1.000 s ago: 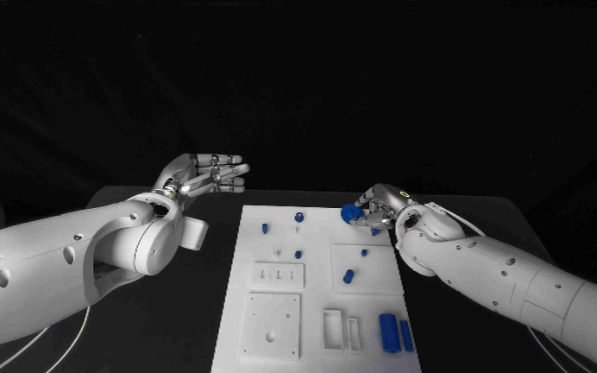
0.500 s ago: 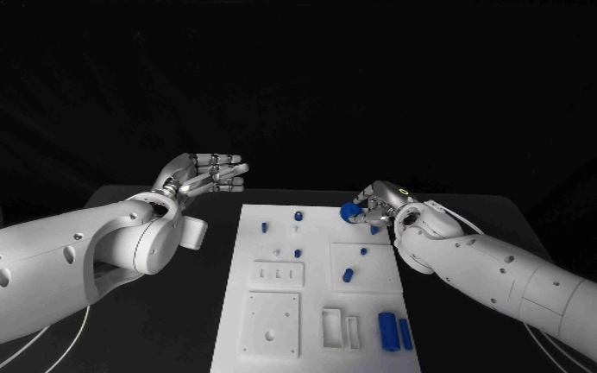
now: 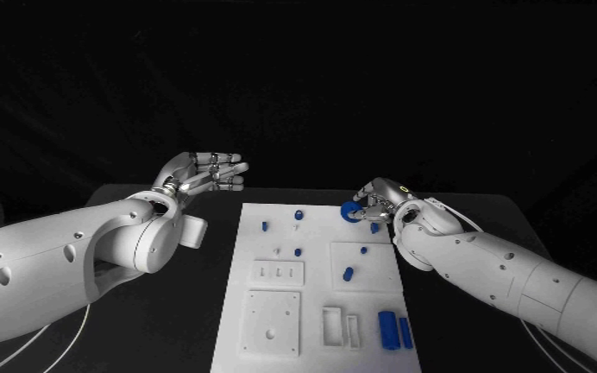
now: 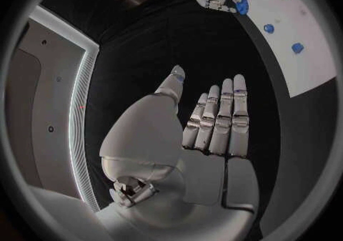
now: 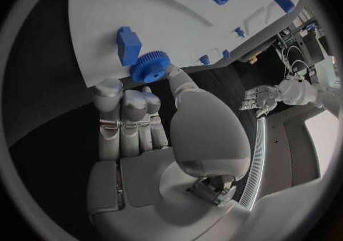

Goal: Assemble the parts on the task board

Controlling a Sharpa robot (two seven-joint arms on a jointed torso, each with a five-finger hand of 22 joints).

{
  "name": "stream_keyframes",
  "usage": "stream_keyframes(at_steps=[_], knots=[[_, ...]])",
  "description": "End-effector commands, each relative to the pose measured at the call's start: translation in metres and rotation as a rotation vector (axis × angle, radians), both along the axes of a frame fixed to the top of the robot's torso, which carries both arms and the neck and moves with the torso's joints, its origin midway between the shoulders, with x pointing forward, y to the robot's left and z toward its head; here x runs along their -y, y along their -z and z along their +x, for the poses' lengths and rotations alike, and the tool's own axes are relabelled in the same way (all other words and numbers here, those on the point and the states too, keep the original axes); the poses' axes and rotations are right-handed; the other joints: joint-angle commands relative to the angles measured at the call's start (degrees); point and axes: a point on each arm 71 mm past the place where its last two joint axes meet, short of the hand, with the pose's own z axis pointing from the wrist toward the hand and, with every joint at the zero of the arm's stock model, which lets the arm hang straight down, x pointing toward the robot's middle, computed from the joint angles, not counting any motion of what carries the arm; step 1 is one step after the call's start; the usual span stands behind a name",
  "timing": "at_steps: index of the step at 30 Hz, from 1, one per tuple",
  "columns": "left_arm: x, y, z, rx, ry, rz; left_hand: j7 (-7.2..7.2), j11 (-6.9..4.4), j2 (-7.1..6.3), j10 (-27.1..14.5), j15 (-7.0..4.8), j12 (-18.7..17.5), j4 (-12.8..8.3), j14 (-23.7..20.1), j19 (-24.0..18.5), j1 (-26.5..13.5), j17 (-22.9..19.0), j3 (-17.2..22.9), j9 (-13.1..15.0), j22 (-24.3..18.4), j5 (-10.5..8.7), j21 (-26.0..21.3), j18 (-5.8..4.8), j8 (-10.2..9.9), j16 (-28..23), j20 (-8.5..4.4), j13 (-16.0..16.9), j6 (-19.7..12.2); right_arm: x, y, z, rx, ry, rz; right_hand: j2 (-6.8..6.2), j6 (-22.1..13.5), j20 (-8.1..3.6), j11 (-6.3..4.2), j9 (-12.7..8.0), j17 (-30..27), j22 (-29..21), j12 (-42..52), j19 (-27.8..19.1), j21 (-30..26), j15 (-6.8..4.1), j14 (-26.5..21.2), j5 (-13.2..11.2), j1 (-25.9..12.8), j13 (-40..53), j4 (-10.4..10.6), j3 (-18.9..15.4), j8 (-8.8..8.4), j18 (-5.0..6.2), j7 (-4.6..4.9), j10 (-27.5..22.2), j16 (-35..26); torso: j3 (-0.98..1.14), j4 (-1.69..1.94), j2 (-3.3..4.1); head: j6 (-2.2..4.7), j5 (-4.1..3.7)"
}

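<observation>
My right hand (image 3: 377,205) pinches a blue gear (image 3: 352,211) between thumb and fingertips (image 5: 174,72), holding it over the far right corner of the white board (image 3: 317,338). In the right wrist view the gear (image 5: 149,66) sits at the board's edge, just beside a blue block (image 5: 128,44) that stands on the board; I cannot tell whether the gear touches the board. My left hand (image 3: 205,173) hangs over the black table (image 3: 149,196) off the board's far left corner, fingers straight and close together, palm flat, holding nothing; the left wrist view shows the same flat hand (image 4: 211,132).

Progress, as I judge it, is early. Near the board's far edge two small blue pegs (image 3: 300,216) stand well apart. A further small blue piece (image 3: 363,252) and an oval blue piece (image 3: 349,275) sit on the raised square plate right of the board's middle; whether they are seated or merely resting I cannot tell. Near the board's near right corner two blue bars (image 3: 388,331) lie side by side, loose, beside an open rectangular frame (image 3: 334,328). The slotted plate (image 3: 278,275) at the middle left and the square plate (image 3: 272,325) at the near left carry no blue pieces.

Remaining, by this reading: seat the gear, then place the two bars and fill the open slots.
</observation>
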Motion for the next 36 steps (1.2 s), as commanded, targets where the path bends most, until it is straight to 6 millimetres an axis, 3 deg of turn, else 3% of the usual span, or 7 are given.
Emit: stream_keyframes(at_steps=[1,6,13,28,33,35,36], knots=[[0.0024,-0.0006,-0.0004,0.005,0.018,0.0,0.13,-0.02,0.49,-0.51,0.01,0.29,-0.41,-0.49,-0.34,0.25,-0.04,0.06,0.05,-0.09,-0.14,0.28,-0.22,0.17,-0.17,0.13,0.07,-0.1,-0.0004,0.0012,0.0005,-0.016,-0.007,0.003,0.13,0.49,0.18,-0.08,0.02,0.11,5.02,0.26,3.16,0.39,0.04,0.31,0.25,-0.41,0.13,0.25,0.15,-0.05,0.68,-0.06,0.35,0.26,-0.01,0.0,0.0,0.08,-0.02],[0.003,-0.0006,-0.0004,0.005,0.019,0.0,0.13,-0.02,0.49,-0.51,0.01,0.29,-0.41,-0.49,-0.34,0.25,-0.04,0.06,0.05,-0.09,-0.14,0.28,-0.22,0.17,-0.17,0.13,0.07,-0.1,0.0014,0.0031,0.002,-0.029,-0.002,-0.007,0.23,0.75,0.16,-0.12,0.02,0.23,5.08,0.37,3.15,0.66,0.02,0.31,0.14,-0.01,0.27,-0.14,0.58,-0.05,0.6,-0.1,0.4,0.41,-0.01,-0.02,0.03,0.05,-0.01],[0.0036,-0.0006,-0.0003,0.006,0.021,0.002,0.13,-0.02,0.72,-0.52,0.01,0.29,-0.85,-0.52,-0.38,0.69,-0.04,0.2,0.05,-0.09,-0.1,0.3,-0.2,0.17,-0.16,0.14,0.07,-0.01,0.0021,0.0052,0.0032,-0.043,0.0,-0.021,0.3,1.09,0.08,-0.16,0.0,0.47,5.17,0.43,3.1,1.14,-0.03,0.29,-0.25,0.07,0.57,-3.16,2.81,-0.09,0.42,-0.1,0.52,0.66,0.02,0.03,0.05,-0.01,0.04],[0.0043,-0.0008,-0.0006,0.008,0.022,0.003,0.15,-0.01,1.01,-0.54,0.02,0.29,-1.32,-0.54,-0.42,0.57,-0.04,-0.03,0.02,-0.07,-0.07,0.37,-0.17,0.13,-0.1,0.16,0.07,-0.32,-0.0043,0.0062,0.0047,-0.049,-0.012,-0.025,0.33,1.16,0.09,-0.15,0.01,0.46,5.19,0.48,3.06,1.29,-0.01,0.26,-0.99,-0.58,0.72,-3.92,2.79,-0.07,0.31,-0.13,0.58,0.58,-0.03,0.0,-0.02,-0.23,0.24],[0.0042,-0.0009,-0.0006,0.008,0.022,0.004,0.15,-0.01,1.01,-0.54,0.02,0.29,-1.32,-0.54,-0.42,0.57,-0.04,-0.03,0.02,-0.07,-0.07,0.37,-0.17,0.13,-0.1,0.16,0.07,-0.32,-0.0052,0.0067,0.0051,-0.059,-0.015,-0.028,0.28,0.96,0.1,-0.14,0.0,0.46,5.18,0.45,3.04,1.23,0.01,0.25,-0.44,-0.64,0.73,-3.6,2.12,-0.07,0.3,-0.11,0.53,0.56,-0.04,-0.09,-0.03,-0.17,0.29],[0.0044,-0.0008,-0.0003,0.008,0.022,0.004,0.15,-0.01,1.01,-0.54,0.02,0.29,-1.32,-0.54,-0.42,0.57,-0.04,-0.03,0.02,-0.07,-0.07,0.37,-0.17,0.13,-0.1,0.16,0.07,-0.32,-0.0056,0.0071,0.0052,-0.065,-0.018,-0.032,0.24,0.9,0.1,-0.14,0.01,0.5,5.19,0.43,3.04,1.26,0.01,0.27,0.87,-0.61,0.75,-3.48,1.75,-0.06,0.3,-0.1,0.5,0.6,-0.04,-0.12,-0.02,-0.16,0.26],[0.0045,-0.0008,-0.0001,0.008,0.023,0.004,0.15,-0.01,1.01,-0.54,0.02,0.29,-1.32,-0.54,-0.42,0.57,-0.04,-0.03,0.02,-0.07,-0.07,0.37,-0.17,0.13,-0.1,0.16,0.07,-0.32,-0.0058,0.0074,0.0052,-0.068,-0.019,-0.035,0.37,1.15,0.08,-0.19,0.02,0.52,5.2,0.46,3.05,1.29,-0.02,0.27,2.71,-0.39,0.78,-3.59,1.9,-0.04,0.28,-0.13,0.51,0.61,-0.05,-0.14,0.01,-0.14,0.22]])
